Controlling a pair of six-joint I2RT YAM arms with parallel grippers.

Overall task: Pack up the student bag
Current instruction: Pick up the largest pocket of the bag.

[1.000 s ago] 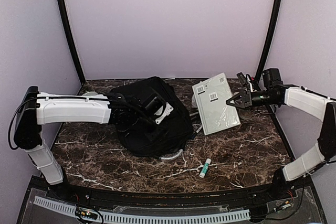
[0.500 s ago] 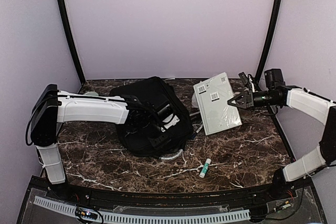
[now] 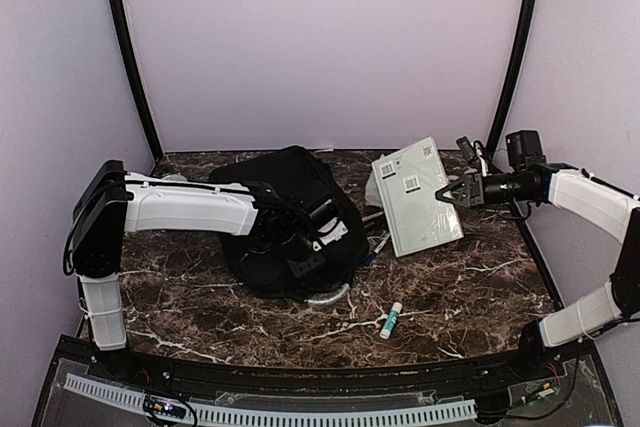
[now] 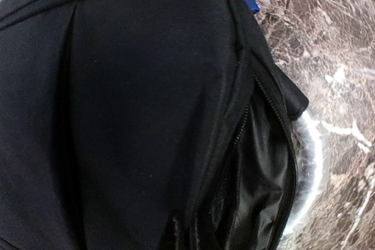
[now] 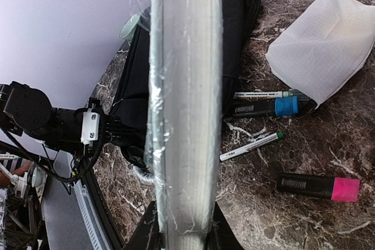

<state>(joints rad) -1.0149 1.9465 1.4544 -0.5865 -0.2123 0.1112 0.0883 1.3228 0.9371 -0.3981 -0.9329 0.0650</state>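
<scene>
Starting with the student bag (image 3: 285,197): slumped on the marble table (image 3: 470,287), left of centre, zip mouth (image 4: 258,162) parted only to a narrow slit beside the pale loop handle (image 4: 310,156). Pressed down on its near-right flank, the left gripper (image 3: 312,255), fingers drawn together; impossible to tell from the wrist view whether closed on fabric or on nothing. Liable to slide off such soft cloth on any pull, letting the mouth fall flat.

Off to the right, just clear of the bag, the right gripper (image 3: 445,193), clamped on the edge of a film-wrapped white pad (image 3: 415,197) and holding it tilted over the table's right half. Far too broad for that slit: expect jamming at the zip teeth, or twisting loose in the slick film under a sideways push.

Beware also of dragging the markers (image 5: 263,108), the pink highlighter (image 5: 319,187) or the glue stick (image 3: 391,319) towards the table edge while swinging the pad across.
</scene>
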